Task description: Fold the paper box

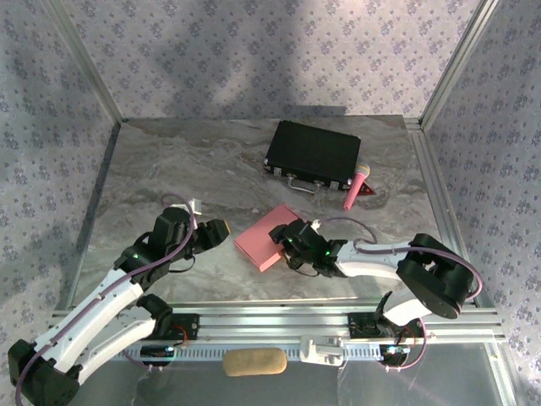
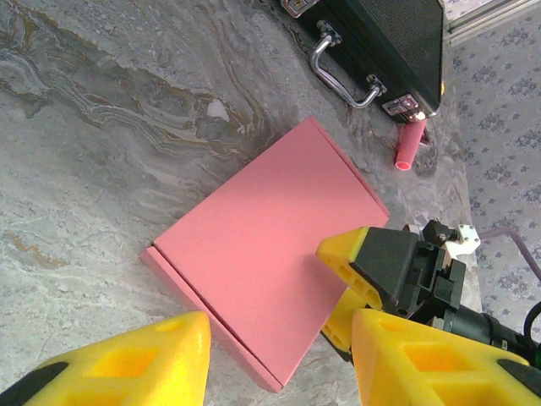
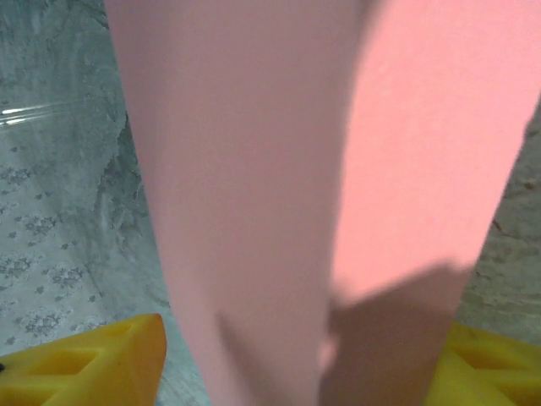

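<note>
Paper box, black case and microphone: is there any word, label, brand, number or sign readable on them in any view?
No text can be read anywhere.
The paper box is plain pink card with no print.
The black case shows no legible label or brand.
The microphone is too small to show any marking.
The walls carry a flower pattern, no words.

A black case with a metal handle and latches lies on a grey marbled table. A pink microphone lies just beside the case's right front corner. A tan oblong sits well apart from the case, past the table's near edge
</note>
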Controlling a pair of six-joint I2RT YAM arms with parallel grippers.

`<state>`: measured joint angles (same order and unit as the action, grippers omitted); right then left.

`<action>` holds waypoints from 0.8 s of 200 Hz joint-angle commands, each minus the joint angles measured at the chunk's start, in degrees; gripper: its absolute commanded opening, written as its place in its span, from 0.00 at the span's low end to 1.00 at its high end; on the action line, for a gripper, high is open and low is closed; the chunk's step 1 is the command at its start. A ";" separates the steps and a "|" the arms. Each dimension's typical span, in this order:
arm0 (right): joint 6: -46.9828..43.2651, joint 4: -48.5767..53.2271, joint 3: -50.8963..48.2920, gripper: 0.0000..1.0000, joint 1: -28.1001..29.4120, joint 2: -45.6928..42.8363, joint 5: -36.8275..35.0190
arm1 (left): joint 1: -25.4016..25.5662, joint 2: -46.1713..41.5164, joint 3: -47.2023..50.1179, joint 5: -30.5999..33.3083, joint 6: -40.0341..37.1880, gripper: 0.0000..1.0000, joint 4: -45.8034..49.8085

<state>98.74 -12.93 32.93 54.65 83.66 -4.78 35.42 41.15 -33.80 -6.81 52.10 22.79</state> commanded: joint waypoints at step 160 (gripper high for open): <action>-48.06 64.78 17.54 0.99 0.77 -29.53 -33.32 | -0.35 -6.92 -2.23 5.35 -8.40 1.00 9.93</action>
<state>59.13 40.47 54.26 55.40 63.75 -24.95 35.27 37.60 -33.95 -5.67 47.75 29.32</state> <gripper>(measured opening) 0.989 0.990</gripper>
